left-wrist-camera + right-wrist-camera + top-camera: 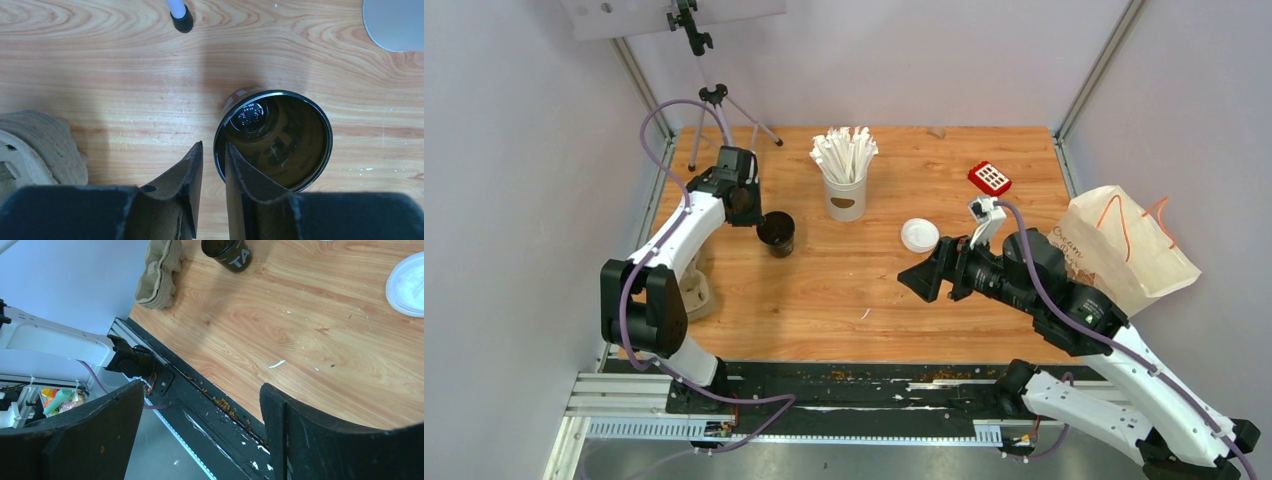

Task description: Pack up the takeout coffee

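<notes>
**Left end effector straddles the rim of an open coffee cup**

A dark brown paper cup (776, 235) stands upright and lidless on the left half of the wooden bench (824, 300). The left wrist view looks straight down into its dark inside. The left end effector (214, 146) sits at the cup's near rim with its jaws narrow. One finger (192, 167) is outside the wall and the other reaches over the mouth. A thin strip of wood shows between the outer finger and the cup, so I cannot tell whether the wall is pinched.

A white plastic lid (918, 234) lies flat near the middle of the bench, well apart from the cup. The right end effector (919, 280) hovers just in front of the lid, near the front edge. Its jaws are spread wide and hold nothing.

The beige pulp cup carrier (696, 290) rests at the left edge, near the left arm. A white cup of paper-wrapped sticks (845, 190) stands behind the centre. A paper bag (1124, 250) with orange handles lies at the right edge, and a small red object (989, 178) lies just behind the right arm.
</notes>
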Motion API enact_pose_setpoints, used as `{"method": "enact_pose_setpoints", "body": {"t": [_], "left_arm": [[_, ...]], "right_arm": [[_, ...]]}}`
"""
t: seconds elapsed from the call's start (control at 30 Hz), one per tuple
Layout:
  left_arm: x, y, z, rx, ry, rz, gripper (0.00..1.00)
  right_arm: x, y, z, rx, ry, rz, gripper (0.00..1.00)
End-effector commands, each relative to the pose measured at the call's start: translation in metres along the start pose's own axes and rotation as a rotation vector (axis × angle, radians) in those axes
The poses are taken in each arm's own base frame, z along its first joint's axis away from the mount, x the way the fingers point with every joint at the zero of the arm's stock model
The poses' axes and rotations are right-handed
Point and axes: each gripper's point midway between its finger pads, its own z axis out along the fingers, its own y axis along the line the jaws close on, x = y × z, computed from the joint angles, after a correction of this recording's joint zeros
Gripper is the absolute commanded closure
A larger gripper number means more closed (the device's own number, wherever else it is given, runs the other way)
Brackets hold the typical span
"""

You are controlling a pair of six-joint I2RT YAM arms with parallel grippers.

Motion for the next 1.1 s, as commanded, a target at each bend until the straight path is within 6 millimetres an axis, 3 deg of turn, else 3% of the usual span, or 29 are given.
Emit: {"method": "enact_pose_setpoints", "body": {"t": [0.0, 0.37, 0.6, 0.8, 1.07], "left_arm": [[-0.005, -0.006, 0.004, 0.044, -0.026, 0.013, 0.70], [-0.005, -0.007, 0.005, 0.046, -0.005, 0.028, 0.75], [-0.002, -0.009, 0.007, 0.058, 0.007, 0.025, 0.86], [-0.008, -0.012, -0.008, 0.082, -0.020, 0.022, 1.00], [-0.002, -0.022, -0.027, 0.146, 0.003, 0.004, 1.00]], "right_arm": [[-0.012, 0.009, -0.002, -0.027, -0.029, -0.045, 0.15], [-0.013, 0.001, -0.010, 0.002, -0.060, -0.063, 0.16], [-0.026, -0.011, -0.023, 0.074, -0.134, -0.081, 0.17], [-0.023, -0.017, -0.025, 0.079, -0.156, -0.070, 0.21], [-0.008, -0.032, -0.023, 0.114, -0.143, -0.060, 0.21]]}}
